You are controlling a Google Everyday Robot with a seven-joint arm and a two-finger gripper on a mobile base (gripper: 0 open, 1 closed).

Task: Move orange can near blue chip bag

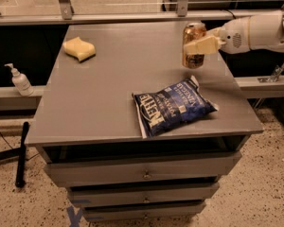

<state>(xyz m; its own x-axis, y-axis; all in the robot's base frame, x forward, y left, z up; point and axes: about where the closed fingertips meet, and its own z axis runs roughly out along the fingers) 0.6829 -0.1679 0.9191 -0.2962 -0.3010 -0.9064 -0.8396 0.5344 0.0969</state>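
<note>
Camera view, gripper (196, 45) clamped around upright orange can (193, 32), just beyond blue chip bag (173, 107)

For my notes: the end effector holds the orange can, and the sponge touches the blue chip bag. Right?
No. The end effector, over the table at right, holds the orange can, but the camera view shows the sponge far from the blue chip bag.

The arm (262, 31) is smooth, rounded white plastic, with a thin seam ringing it and a small dotted grey patch near the wrist. Its gripper (195, 46), upper right in view, has pale cream, wedge-shaped fingers (202, 45).
</note>
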